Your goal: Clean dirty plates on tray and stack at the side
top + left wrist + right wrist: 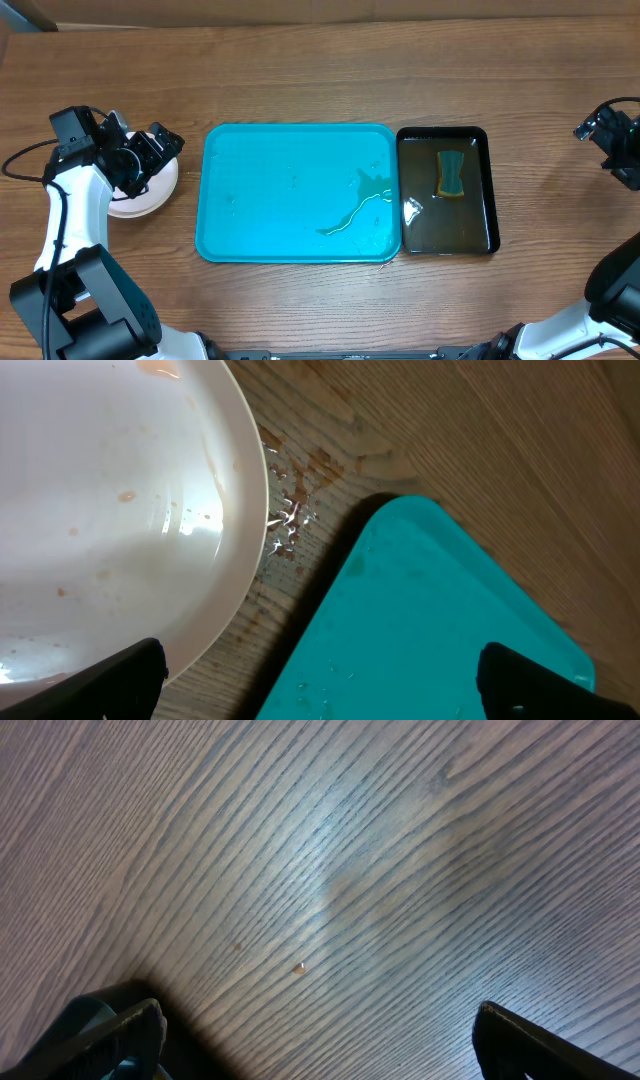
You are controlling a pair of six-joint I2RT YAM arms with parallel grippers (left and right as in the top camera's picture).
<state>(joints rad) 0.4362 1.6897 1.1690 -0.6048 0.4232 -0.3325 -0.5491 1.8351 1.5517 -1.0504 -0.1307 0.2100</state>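
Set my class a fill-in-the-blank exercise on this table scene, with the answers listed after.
1. The sponge lies in the smaller tray, whose colour is ____.
2. The turquoise tray holds a puddle but no ____.
3. In the overhead view, the white plate rests on the table to the ____ of the turquoise tray.
Answers: black; plates; left.

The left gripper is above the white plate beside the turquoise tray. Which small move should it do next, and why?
Probably lift the left gripper straight up, away from the white round plate. Its jaws stand wide open and hold nothing, the plate lies on the wooden table left of the large turquoise plastic tray, and that tray carries only a water puddle.
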